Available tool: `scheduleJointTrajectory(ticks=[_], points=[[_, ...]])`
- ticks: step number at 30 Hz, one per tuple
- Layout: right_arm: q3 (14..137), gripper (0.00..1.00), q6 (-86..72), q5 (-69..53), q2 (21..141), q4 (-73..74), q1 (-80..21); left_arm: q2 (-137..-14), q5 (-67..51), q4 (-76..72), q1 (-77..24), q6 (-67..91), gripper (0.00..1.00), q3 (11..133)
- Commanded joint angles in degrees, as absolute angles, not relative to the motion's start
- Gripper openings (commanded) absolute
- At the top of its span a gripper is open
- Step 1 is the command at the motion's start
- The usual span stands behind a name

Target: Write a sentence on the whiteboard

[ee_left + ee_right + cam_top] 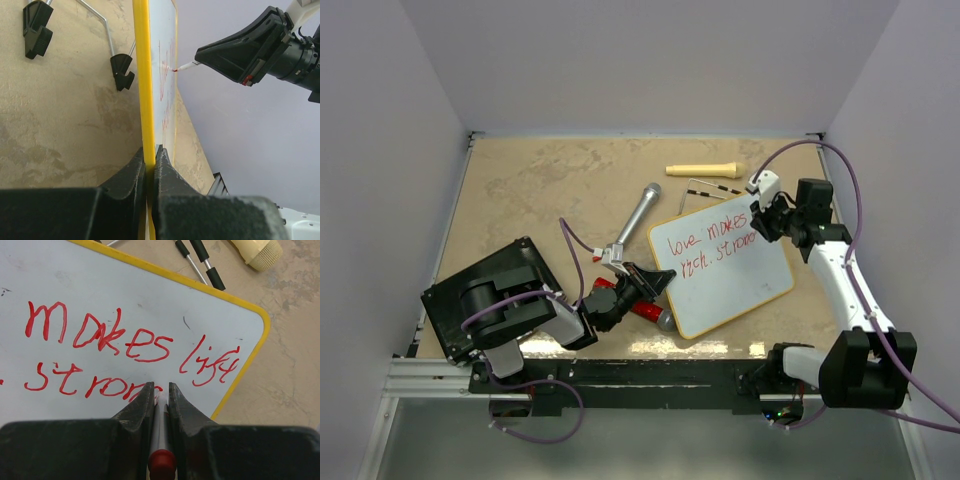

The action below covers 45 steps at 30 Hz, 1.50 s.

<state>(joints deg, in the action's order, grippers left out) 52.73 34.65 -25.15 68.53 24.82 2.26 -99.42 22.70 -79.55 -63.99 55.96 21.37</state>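
The whiteboard (735, 285) lies tilted at the table's middle right, with a thin yellowish frame. The red sentence (710, 245) runs in two lines, "love makes life" above a line ending in "strong" (95, 382). My left gripper (658, 282) is shut on the board's left frame edge (145, 100). My right gripper (758, 218) is shut on a red marker (161, 440). Its tip touches the board at the end of "strong". From the left wrist view I see the marker tip (182, 67) on the board under the right gripper (240, 50).
A silver microphone (638, 212) lies left of the board and a beige microphone (705, 169) behind it. A red-handled object (642, 310) lies under my left gripper. A black flat box (490, 295) sits front left. The board's black wire feet (712, 186) stick out at its far edge.
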Motion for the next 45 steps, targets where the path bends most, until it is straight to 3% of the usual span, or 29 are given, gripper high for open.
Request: scheduleJointTrajectory(ticks=[1, 25, 36, 45], points=[[53.3, 0.0, 34.3, -26.3, 69.4, 22.6, 2.1, -100.2, 20.4, -83.3, -64.1, 47.5, 0.0, 20.4], [54.1, 0.0, 45.8, -30.6, 71.5, 40.3, 2.1, -100.7, 20.0, -83.7, -64.1, 47.8, 0.0, 20.5], [56.6, 0.0, 40.2, -34.5, 70.7, 34.4, 2.2, -100.7, 20.0, -83.2, -64.1, 47.8, 0.0, 20.7], [57.5, 0.0, 37.1, -22.8, 67.9, 30.2, 4.0, -100.8, 20.0, -83.1, -63.9, 47.7, 0.0, 20.7]])
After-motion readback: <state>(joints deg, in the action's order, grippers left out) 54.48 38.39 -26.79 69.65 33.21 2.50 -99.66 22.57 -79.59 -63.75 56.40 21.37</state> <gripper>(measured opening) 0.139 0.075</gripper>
